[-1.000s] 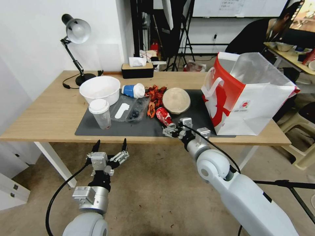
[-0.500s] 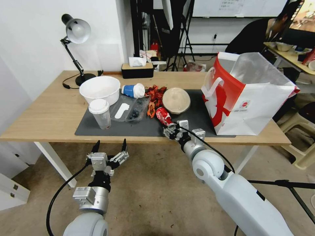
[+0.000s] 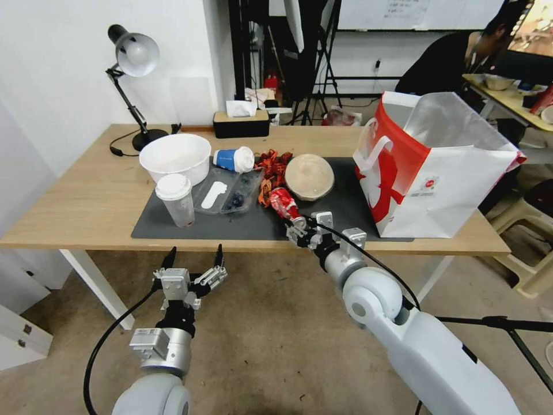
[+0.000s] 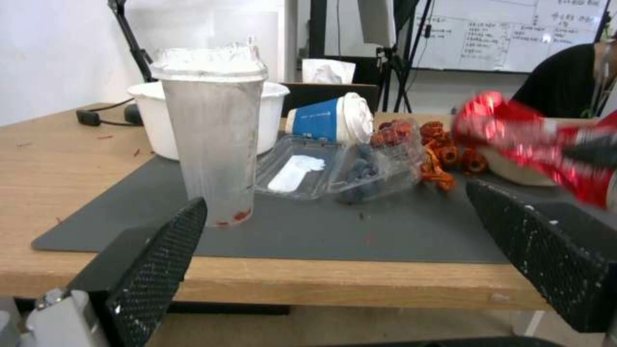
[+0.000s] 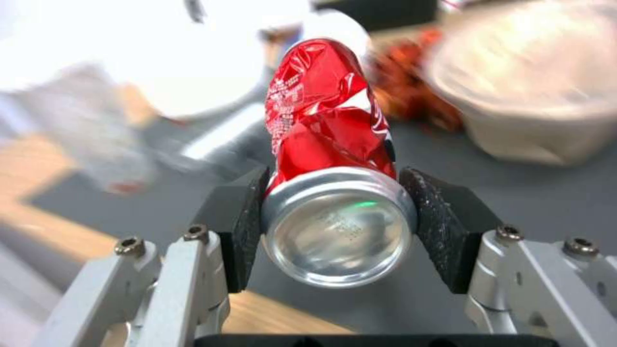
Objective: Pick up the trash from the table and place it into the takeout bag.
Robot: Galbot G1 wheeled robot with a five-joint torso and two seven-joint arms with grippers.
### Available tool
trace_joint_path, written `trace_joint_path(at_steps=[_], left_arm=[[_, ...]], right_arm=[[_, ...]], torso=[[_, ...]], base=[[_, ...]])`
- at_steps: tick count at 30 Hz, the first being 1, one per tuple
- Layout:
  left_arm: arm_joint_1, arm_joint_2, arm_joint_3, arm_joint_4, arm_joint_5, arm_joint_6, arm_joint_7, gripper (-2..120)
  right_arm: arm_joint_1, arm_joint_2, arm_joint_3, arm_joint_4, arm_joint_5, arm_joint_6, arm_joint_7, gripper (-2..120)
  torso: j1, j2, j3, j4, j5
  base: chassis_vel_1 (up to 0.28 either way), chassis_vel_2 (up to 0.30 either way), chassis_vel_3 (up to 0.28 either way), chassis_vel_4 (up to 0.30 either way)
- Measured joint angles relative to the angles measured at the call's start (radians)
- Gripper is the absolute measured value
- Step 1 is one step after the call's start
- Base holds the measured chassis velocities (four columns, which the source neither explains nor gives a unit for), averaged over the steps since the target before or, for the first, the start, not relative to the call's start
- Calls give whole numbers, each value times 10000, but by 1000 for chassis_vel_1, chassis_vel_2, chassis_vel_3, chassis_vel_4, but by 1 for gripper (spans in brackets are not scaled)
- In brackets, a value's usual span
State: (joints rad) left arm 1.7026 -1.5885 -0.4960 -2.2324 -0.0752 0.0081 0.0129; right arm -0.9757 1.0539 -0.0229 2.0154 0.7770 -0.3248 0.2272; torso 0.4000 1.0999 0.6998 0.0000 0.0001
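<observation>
Gripping the crushed red can (image 5: 328,130) by its silver base, our right gripper (image 3: 298,229) sits at the near edge of the dark grey mat (image 3: 242,222), with its two black pads (image 5: 443,226) pressed against opposite sides of the can. The can tilts up off the mat, its crumpled end pointing away from us and to the left of the round beige lidded container (image 3: 310,176), which sits on the mat beyond it and to its right. Orange-red leftovers (image 3: 271,170) lie on the mat beside that container, below and beyond the can's raised far end. Farther along the mat from the can, on our left, are a clear plastic tray (image 3: 227,194), a blue-and-white cup (image 3: 233,159) on its side, a white bowl (image 3: 175,157), and an upright white-lidded clear cup (image 3: 175,199). On the other side of the can, the tall red and white takeout bag (image 3: 432,173) stands open at the mat's right end, on the light-wood table (image 3: 86,196). Our left gripper (image 3: 193,266) is in front of the table's near edge, well apart from the can, with its fingers (image 4: 157,260) spread wide and nothing between them.
</observation>
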Motion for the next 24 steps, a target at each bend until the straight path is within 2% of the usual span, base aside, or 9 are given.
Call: trace_joint_path(at_steps=[3,4,6,13,16,18,20,22,24], left_arm=[[1,-4,15,0,7,0,0,100],[1,-4,15,0,7,0,0,100],[7,-6,19,0,26,0,0,100],[0,12,22,-43,43,-10,4,100],[3,4,73,-57,75,-10,13,100],[9,0,93,-65,92,-11,18,100],[43,-1,125,-90,125,-19,28,100],[51,1,128,-105,131,-23,30,100],[75,22,132,-142,135,-34,38,100]], right_arm=[[-80,-7,592,134,-117,1539,-1377,51],[-80,-7,592,134,-117,1539,-1377,51],[-24,42,1344,326,-224,2166,-1849,51],[585,-327,3072,870,-114,2317,-1197,51],[1111,-721,4211,850,4,1715,-243,51],[1227,-775,4408,819,13,1508,23,51],[1575,-941,4996,700,126,561,1307,51],[1643,-979,5103,676,208,281,1602,51],[1892,-1160,5416,588,682,-1054,2824,51]], torso=[[0,0,0,1,0],[0,0,0,1,0],[0,0,0,1,2],[0,0,1,2,3],[0,0,1,-2,3],[0,0,1,0,1],[0,0,1,1,1],[0,0,1,-1,2],[0,0,1,0,-1]], base=[[0,0,0,0],[0,0,0,0],[0,0,0,0],[0,0,0,0],[0,0,0,0],[0,0,0,0],[0,0,0,0],[0,0,0,0],[0,0,0,0]])
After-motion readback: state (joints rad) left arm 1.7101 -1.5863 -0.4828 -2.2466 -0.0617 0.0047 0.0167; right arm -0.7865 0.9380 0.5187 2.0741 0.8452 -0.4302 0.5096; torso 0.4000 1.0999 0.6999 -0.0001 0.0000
